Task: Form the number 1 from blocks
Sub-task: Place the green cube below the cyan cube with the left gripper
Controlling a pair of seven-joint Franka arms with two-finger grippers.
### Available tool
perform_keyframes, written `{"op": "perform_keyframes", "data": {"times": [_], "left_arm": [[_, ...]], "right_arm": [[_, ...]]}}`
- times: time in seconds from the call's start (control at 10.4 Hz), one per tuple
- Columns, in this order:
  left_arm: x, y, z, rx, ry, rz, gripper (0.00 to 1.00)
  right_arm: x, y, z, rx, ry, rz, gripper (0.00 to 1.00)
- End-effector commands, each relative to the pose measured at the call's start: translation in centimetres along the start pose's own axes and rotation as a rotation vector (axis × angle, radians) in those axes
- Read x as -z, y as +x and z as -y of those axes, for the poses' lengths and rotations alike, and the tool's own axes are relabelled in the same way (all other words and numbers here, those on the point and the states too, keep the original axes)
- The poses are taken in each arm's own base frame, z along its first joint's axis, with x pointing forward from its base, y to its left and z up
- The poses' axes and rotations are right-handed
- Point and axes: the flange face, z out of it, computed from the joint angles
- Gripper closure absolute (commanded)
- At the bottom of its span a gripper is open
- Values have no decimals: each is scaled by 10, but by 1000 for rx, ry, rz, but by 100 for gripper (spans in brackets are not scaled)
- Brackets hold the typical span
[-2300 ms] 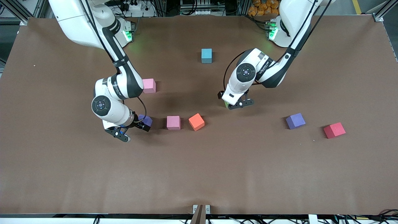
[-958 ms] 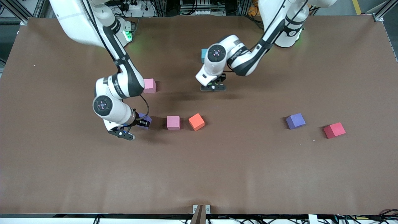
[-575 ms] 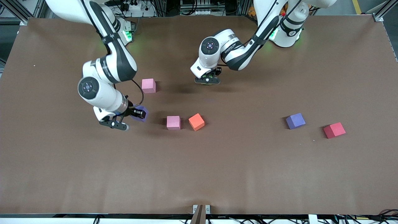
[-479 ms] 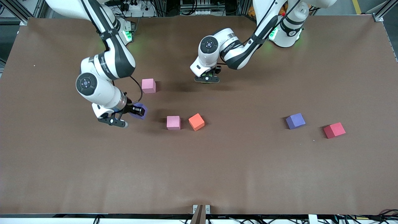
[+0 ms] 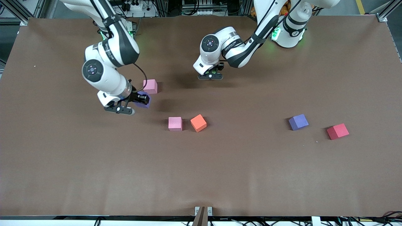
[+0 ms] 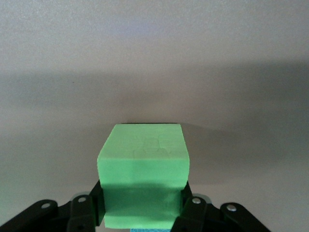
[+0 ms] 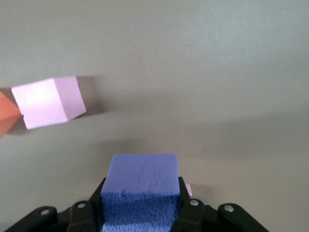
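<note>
My left gripper is shut on a green block and hangs over the spot where the light blue block stood. That block is hidden in the front view; only in the left wrist view a light blue sliver shows under the green one. My right gripper is shut on a purple block, lifted off the table beside a pink block. A second pink block and an orange block lie side by side, nearer to the front camera. The right wrist view shows the purple block, a pink block and an orange corner.
Another purple block and a red block lie toward the left arm's end of the table. The brown tabletop stretches bare toward the front camera.
My right gripper lifted the purple block and carried it toward the pink block nearer the bases. My left gripper carried the green block from mid-table to over the light blue block.
</note>
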Motion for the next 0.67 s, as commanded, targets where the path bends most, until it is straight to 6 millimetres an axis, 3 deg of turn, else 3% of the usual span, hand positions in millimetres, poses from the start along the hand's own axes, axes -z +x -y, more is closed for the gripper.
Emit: {"op": "perform_keyframes", "data": {"times": [0.0, 0.57], "left_arm": [[2, -6, -1, 17, 10, -16, 100], [-2, -17, -9, 17, 10, -10, 100]], "right_arm": [[-1, -15, 1, 8, 10, 21, 43], [-11, -37, 27, 35, 23, 63, 43]]}}
